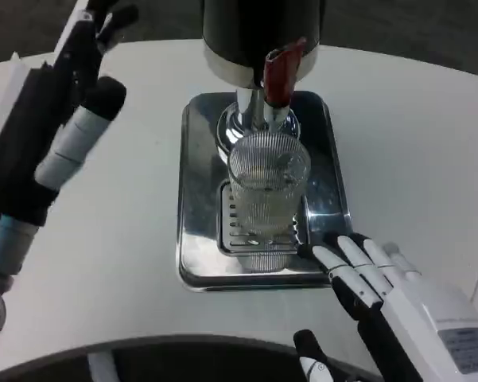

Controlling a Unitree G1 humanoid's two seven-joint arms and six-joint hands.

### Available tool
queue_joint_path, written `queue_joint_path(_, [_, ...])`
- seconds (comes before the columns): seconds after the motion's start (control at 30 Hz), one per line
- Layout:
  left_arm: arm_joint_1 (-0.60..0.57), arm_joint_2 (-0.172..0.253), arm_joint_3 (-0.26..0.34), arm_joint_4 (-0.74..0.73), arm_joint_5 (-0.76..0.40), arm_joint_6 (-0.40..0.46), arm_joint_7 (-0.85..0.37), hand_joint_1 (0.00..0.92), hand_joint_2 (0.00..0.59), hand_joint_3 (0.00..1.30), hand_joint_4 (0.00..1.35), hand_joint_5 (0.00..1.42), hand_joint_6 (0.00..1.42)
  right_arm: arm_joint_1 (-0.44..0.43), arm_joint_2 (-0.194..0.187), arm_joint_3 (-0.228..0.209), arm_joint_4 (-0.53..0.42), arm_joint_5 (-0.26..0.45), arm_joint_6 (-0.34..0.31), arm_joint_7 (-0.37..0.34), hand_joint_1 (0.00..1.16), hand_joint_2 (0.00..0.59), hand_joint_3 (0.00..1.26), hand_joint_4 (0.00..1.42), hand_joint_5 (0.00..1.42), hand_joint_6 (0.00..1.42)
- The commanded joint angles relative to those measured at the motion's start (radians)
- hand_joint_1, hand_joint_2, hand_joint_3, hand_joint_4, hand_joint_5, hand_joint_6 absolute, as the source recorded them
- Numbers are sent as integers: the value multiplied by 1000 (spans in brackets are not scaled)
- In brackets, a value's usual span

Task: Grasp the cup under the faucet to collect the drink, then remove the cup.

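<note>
**A:** So the cup (268, 195) is a clear ribbed glass, standing upright on the slotted grate in the middle of the steel tray (197, 199), right under the faucet (264, 107) with its red lever (281, 72). Looks like there's some liquid in the lower part, though we can't tell how full it is.

**B:** Yeah, we'd treat it as rigid, breakable, and a bit heavier than it looks if there's drink inside. The ribs should help grip, but wet glass gets slick. We'd wrap it around the middle of the wall, below the rim, and keep it level so nothing sloshes.

**A:** Who takes it? Our right hand (382, 290) is held well above the table by the tray's front right corner, fingers straight and apart, tips well above the level of the cup's base, holding nothing.

**B:** That's the closer one. Our left hand (44, 127) is raised well off to the left, fingers spread, empty too.

**A:** One worry: the faucet sits just above the rim, so we'd probably slide the cup toward us before lifting.
</note>
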Motion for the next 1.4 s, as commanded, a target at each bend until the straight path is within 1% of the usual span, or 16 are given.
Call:
queue_joint_path(0.03, [-48,32,24,-78,-79,100,-124,0,87,0,0,39,21,-5,-4,-3,5,6,5,-2,386,482,134,34,21,32])
queue_joint_path(0.17, [-111,26,24,-85,-104,163,-199,0,76,0,0,7,2,-18,0,2,10,9,9,1,386,482,131,33,18,32])
queue_joint_path(0.3, [-174,2,5,-60,-126,215,-270,0,72,0,0,0,0,-29,8,6,11,8,21,6,386,482,127,33,16,33])
queue_joint_path(0.4, [-210,-31,-2,-53,-133,230,-306,0,73,0,0,0,0,-30,11,9,11,6,30,7,386,482,126,32,16,34])
queue_joint_path(0.57, [-259,-71,-22,-37,-128,254,-359,0,78,0,0,1,0,-27,21,17,7,0,39,5,386,482,125,32,15,42])
queue_joint_path(0.73, [-301,-94,-39,-13,-109,274,-397,0,100,0,0,30,19,-24,32,25,2,-5,50,3,386,482,130,32,24,55])
queue_joint_path(0.93, [-320,-96,-71,13,-59,304,-420,0,101,0,0,34,21,-33,46,39,3,-16,61,-3,386,482,133,34,27,60])
queue_joint_path(1.1, [-305,-91,-89,15,-26,315,-440,0,112,0,0,58,45,-27,50,36,0,-17,61,0,386,482,134,40,28,62])
queue_joint_path(1.27, [-297,-81,-101,-1,6,303,-460,0,115,0,0,69,62,-23,51,38,-2,-16,60,2,386,482,134,41,28,63])
queue_joint_path(1.33, [-294,-80,-102,-9,17,288,-466,0,122,0,0,81,73,-22,51,38,-1,-15,60,2,386,482,134,42,28,64])
queue_joint_path(1.4, [-291,-68,-107,-17,47,253,-476,0,116,0,0,90,86,-22,51,37,-1,-13,61,3,386,482,134,42,30,64])
